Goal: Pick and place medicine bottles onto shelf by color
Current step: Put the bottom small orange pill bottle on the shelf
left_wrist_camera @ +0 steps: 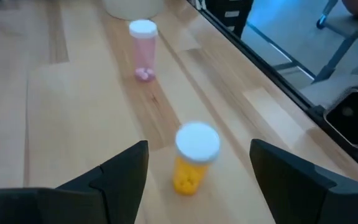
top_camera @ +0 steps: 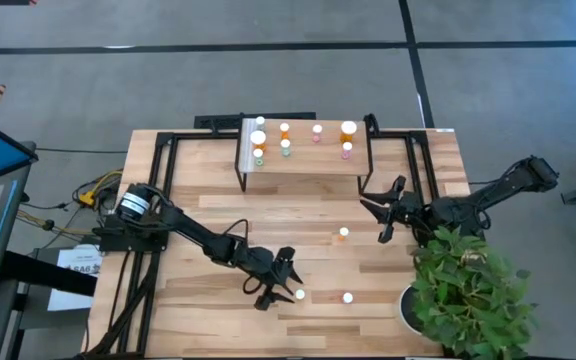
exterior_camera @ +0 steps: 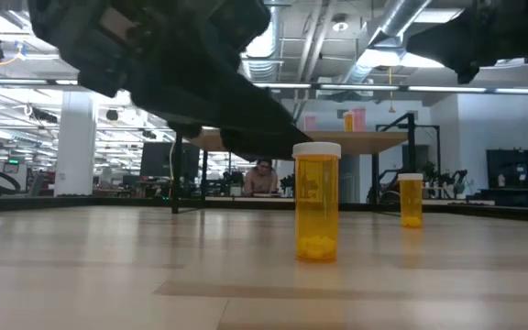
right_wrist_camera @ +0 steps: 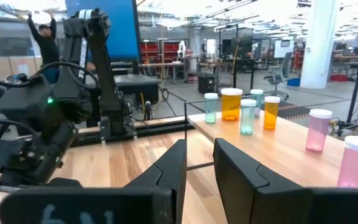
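One light, rigid orange bottle [left_wrist_camera: 191, 163] stands between the left gripper's [left_wrist_camera: 194, 180] wide fingers; best gripped mid-body.

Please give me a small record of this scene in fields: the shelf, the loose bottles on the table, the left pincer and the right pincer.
shelf: shelf holds several orange, pink and green bottles
loose bottles: orange bottle, pink bottle, second orange bottle, all upright on the table
left pincer: left pincer open, orange bottle between its fingers, not gripped
right pincer: right pincer empty, in front of the shelf
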`<control>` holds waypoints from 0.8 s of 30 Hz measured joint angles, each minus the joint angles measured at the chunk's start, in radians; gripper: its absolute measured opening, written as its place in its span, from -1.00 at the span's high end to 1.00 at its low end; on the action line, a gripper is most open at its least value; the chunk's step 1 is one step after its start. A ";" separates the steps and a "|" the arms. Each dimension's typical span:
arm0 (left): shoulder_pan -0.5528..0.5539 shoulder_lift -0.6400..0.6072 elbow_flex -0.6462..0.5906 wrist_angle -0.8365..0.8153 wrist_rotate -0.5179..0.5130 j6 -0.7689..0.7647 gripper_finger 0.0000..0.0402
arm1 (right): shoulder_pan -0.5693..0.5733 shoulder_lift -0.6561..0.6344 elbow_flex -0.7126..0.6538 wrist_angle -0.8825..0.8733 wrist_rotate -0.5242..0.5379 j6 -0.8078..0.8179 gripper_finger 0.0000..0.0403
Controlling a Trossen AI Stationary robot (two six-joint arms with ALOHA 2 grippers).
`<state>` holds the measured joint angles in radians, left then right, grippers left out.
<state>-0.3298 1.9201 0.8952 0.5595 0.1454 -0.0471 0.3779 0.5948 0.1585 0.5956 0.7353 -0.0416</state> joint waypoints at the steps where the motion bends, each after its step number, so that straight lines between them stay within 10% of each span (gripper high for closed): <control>1: 0.000 0.008 0.008 0.001 0.002 0.000 -0.34 | 0.005 0.000 0.000 -0.001 0.000 -0.004 0.49; 24: -0.032 0.021 0.026 -0.003 -0.080 -0.017 -0.33 | 0.027 -0.183 0.000 -0.244 0.074 0.000 0.49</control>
<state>-0.3618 1.9414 0.9212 0.5564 0.0657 -0.0639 0.4051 0.4118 0.1589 0.3516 0.8092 -0.0415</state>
